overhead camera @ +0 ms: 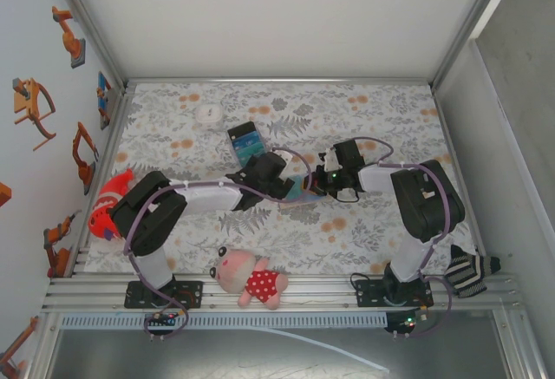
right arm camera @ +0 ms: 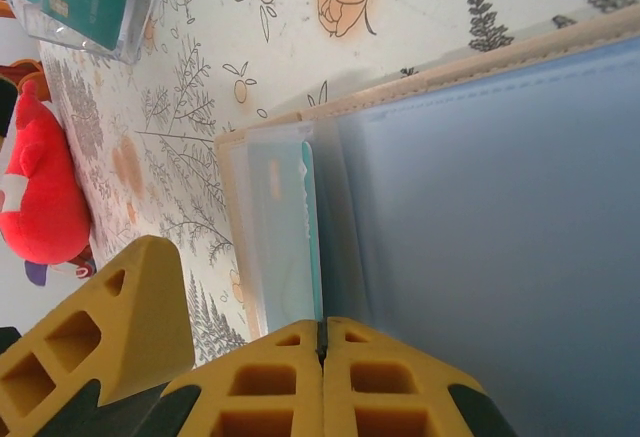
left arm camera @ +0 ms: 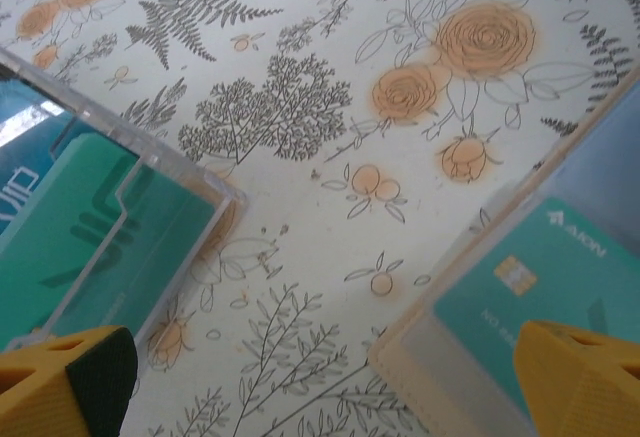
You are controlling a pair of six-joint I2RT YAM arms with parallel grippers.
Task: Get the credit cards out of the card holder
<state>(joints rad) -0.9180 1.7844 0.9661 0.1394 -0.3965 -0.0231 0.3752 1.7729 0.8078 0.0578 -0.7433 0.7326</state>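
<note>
Card holder of tan leather lies open on the flowered tablecloth, seen from top. Left wrist view: the left gripper has its fingers spread wide, holder at lower right. Right wrist view: the right gripper has its fingers pressed together, pinching a thin teal credit card in the holder.

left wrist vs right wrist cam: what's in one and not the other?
Left wrist, not right: both fingers of the open left gripper; printed face of a teal chip card in a clear sleeve. Right wrist, not left: red plush toy; right gripper shut on a thin teal card seen edge-on. Both: floral tablecloth, clear plastic box of teal cards, tan leather card holder.
</note>
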